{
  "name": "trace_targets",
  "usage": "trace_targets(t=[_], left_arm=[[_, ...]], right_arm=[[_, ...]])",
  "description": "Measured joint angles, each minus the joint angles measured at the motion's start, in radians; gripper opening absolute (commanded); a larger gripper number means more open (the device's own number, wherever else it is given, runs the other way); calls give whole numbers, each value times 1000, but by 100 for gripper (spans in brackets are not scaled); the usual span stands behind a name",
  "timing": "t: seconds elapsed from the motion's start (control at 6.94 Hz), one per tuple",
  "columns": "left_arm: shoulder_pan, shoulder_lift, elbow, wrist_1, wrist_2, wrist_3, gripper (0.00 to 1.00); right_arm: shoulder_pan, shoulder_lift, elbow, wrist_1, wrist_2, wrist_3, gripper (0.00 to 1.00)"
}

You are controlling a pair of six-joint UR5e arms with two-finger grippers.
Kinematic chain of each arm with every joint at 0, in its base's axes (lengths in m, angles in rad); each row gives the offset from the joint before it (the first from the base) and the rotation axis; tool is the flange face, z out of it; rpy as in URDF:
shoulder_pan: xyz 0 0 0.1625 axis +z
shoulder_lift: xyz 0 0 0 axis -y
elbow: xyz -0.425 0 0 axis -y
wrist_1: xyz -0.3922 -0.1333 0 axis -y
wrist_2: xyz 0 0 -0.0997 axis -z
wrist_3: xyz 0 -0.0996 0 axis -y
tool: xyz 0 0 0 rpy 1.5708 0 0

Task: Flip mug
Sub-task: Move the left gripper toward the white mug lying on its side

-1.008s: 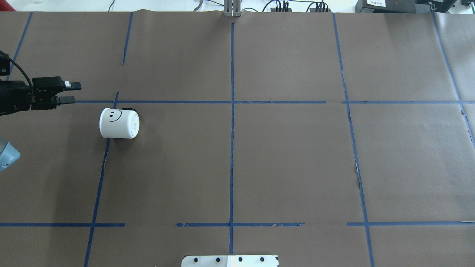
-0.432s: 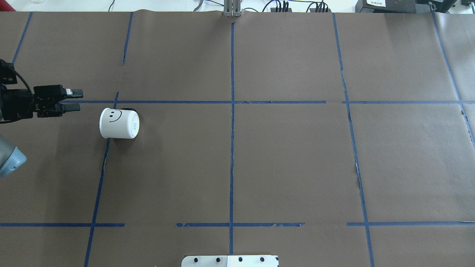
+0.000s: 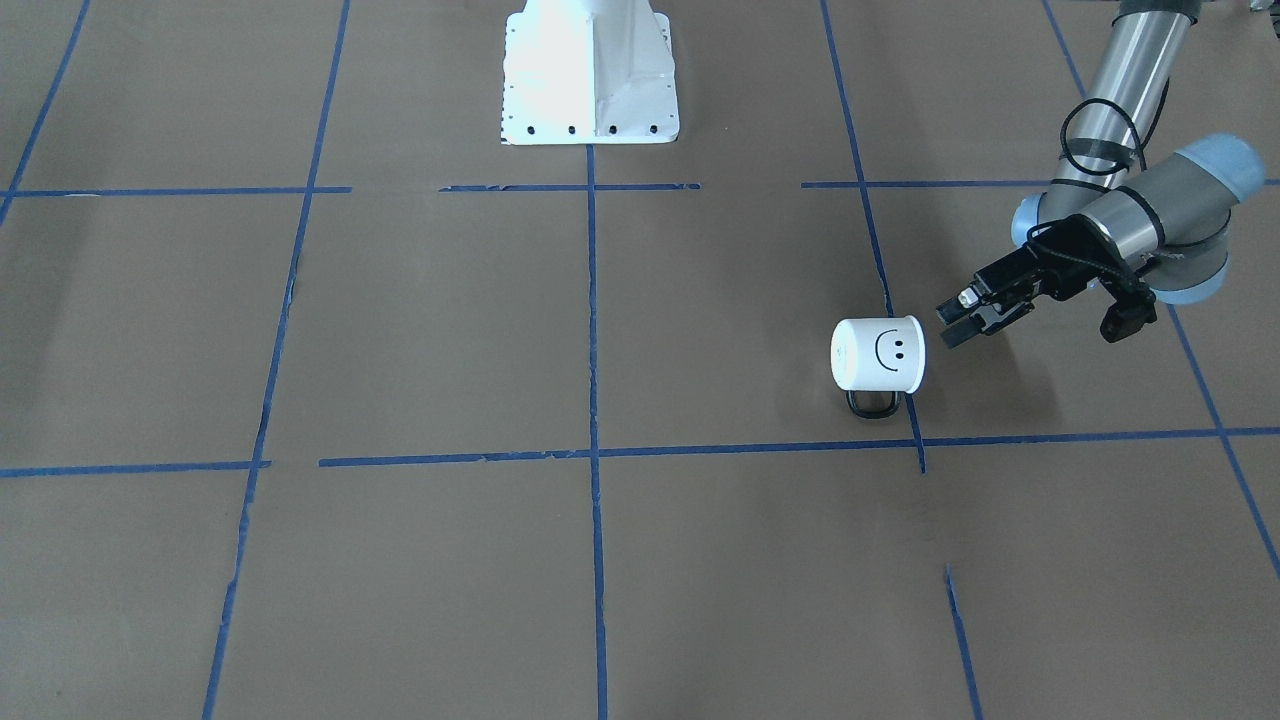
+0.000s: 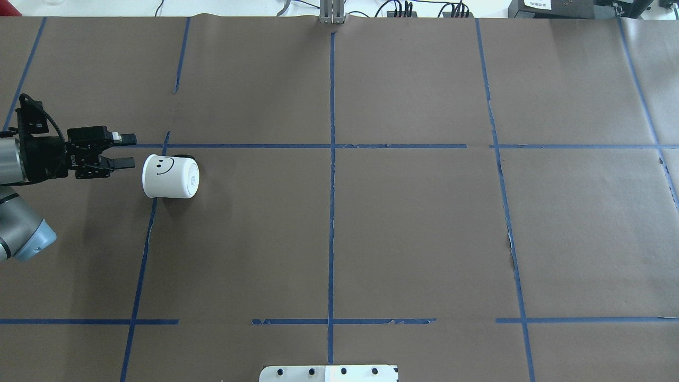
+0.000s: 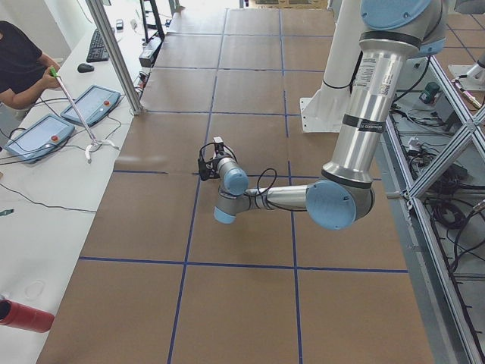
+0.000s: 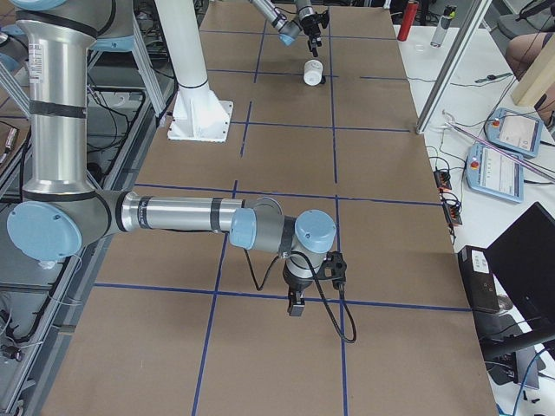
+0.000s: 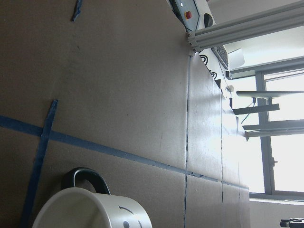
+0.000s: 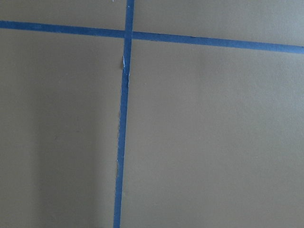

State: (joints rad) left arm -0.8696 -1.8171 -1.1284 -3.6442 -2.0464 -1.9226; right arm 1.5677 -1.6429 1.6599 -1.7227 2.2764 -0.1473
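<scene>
L gripper (image 4: 127, 152) hangs w/ jaws wide apart, empty, just beside the mug (image 4: 170, 178), not touching. Mug lies on its side nr the table's (image 4: 424, 239) left edge, mouth twd the gripper, handle twd far edge, smiley up. R gripper (image 6: 296, 305) low nr right edge; can't tell if open.

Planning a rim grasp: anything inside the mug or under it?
The mug lies on its side on the brown paper, mouth toward the open left pincer. Only paper shows beneath it. The left wrist view looks into the mouth, and what shows of its inside is empty.
</scene>
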Motion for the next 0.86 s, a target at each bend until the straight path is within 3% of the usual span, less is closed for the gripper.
trace_targets(t=[0.86], left_arm=[[36,-1,42,-33,48,-9,100]], right_arm=[[0,0,1,0,0,0,100]])
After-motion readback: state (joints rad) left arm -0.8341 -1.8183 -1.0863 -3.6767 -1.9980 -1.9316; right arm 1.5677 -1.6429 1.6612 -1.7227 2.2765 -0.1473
